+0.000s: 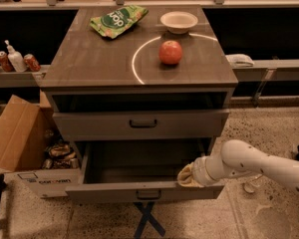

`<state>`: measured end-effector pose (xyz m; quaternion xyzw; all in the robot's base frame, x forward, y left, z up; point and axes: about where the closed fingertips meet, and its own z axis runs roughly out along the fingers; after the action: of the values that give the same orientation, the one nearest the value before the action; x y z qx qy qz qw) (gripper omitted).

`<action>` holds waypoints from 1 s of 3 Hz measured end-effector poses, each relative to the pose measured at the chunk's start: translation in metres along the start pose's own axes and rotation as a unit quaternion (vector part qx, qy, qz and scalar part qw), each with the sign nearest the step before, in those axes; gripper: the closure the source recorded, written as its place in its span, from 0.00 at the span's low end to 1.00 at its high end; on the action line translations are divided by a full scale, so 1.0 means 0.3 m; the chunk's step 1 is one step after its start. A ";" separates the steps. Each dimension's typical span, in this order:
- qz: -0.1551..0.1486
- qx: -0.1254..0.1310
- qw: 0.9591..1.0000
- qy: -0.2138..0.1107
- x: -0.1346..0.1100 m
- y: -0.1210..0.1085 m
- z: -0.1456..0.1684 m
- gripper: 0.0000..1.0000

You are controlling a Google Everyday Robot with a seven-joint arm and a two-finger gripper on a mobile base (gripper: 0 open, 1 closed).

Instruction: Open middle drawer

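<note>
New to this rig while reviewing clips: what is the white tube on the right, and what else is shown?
That white tube is a robot's single arm, reaching in from the right. Its gripper sits at the right end of the front of the middle drawer, which is pulled out. Whether it grips the front, I cannot tell. The one camera looks down from the front. On the cabinet top lie a green snack bag, a white bowl and a red apple.
</note>
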<state>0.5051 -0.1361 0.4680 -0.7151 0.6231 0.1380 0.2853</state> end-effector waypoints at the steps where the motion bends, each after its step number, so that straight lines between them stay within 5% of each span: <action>1: 0.000 -0.001 1.000 -0.001 -0.002 0.003 0.005 0.30; 2: 0.000 -0.003 1.000 -0.002 -0.006 0.007 0.012 0.01; 3: 0.000 -0.004 1.000 -0.002 -0.006 0.007 0.013 0.00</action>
<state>0.5033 -0.1324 0.4653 -0.7161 0.6215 0.1420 0.2842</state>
